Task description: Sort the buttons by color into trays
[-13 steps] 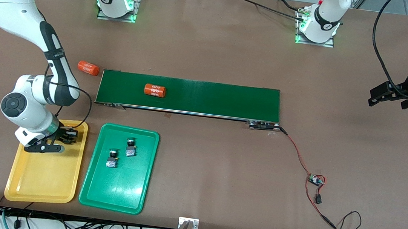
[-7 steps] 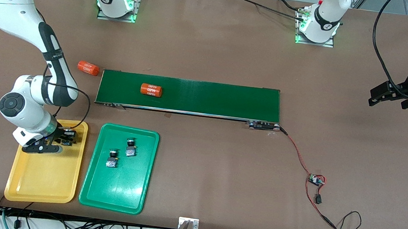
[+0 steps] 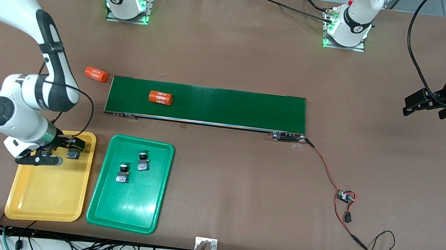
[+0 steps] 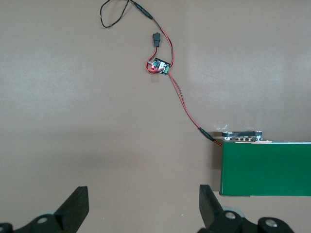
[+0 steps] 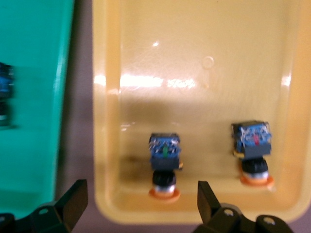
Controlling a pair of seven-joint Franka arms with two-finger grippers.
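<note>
Landmark: yellow tray (image 3: 48,189). Beside it, toward the left arm's end, green tray (image 3: 127,208) holds two black buttons (image 3: 122,173). Two yellow-orange buttons (image 5: 164,167) lie in the yellow tray's end farthest from the camera. Right gripper (image 3: 66,146) hovers there, claw spread, empty. Left gripper (image 3: 426,105) waits, spread, well apart.

Our right arm reaches down from the upper left of the front view, elbow bent, its wrist low at the left edge. Our right gripper (image 3: 72,147) points down with fingers (image 5: 73,201) spread wide, holding nothing. Our left arm waits at the right edge, left gripper (image 3: 426,105) open too.
</note>
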